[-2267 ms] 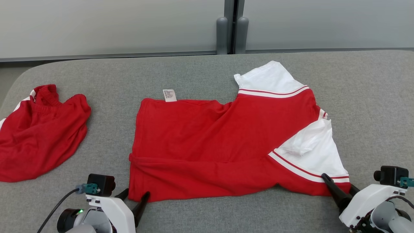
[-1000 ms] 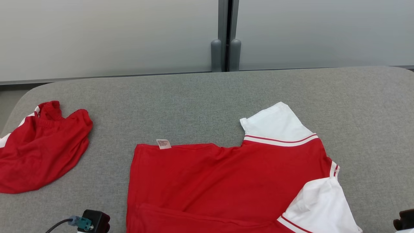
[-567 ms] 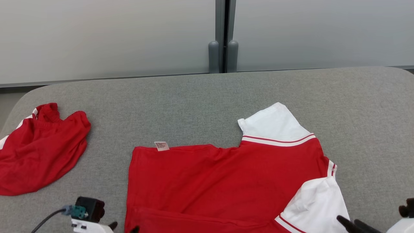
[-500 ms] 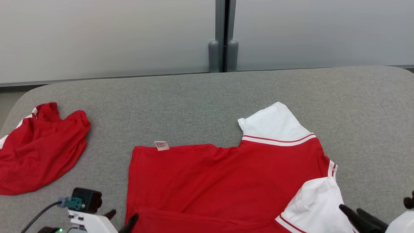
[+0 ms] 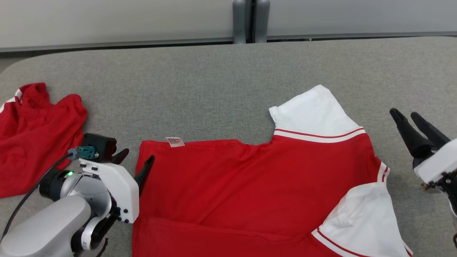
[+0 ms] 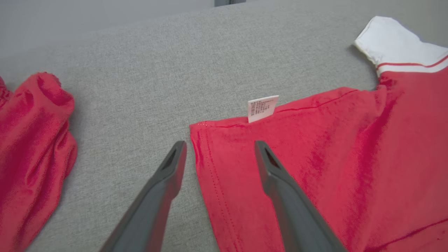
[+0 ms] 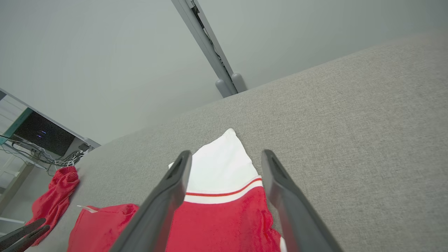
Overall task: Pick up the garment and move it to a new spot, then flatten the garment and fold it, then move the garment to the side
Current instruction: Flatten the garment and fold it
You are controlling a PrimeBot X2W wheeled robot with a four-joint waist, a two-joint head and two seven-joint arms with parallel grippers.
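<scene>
The garment (image 5: 250,185) is a red shirt with white sleeves, lying spread on the grey table (image 5: 200,89), with a fold line across its near part. A white label (image 5: 175,141) sticks out at its far left edge. My left gripper (image 5: 137,157) is open at the shirt's far left corner. In the left wrist view the left gripper (image 6: 219,147) straddles the garment (image 6: 315,157) at that corner's side hem and grips nothing. My right gripper (image 5: 404,115) is open and empty, off to the right of the shirt. The right wrist view has this gripper (image 7: 226,155) looking along the garment (image 7: 224,217) toward its far white sleeve.
A second red garment (image 5: 32,132) lies crumpled at the table's left edge, close to my left arm. A wall with a grey post (image 5: 246,21) stands behind the table. Bare grey table stretches beyond and to the right of the shirt.
Both grippers have stayed open and moved away from the shirt's near edge. They then moved forward, the left to the far left corner, the right out to the right. The camera tilted down.
</scene>
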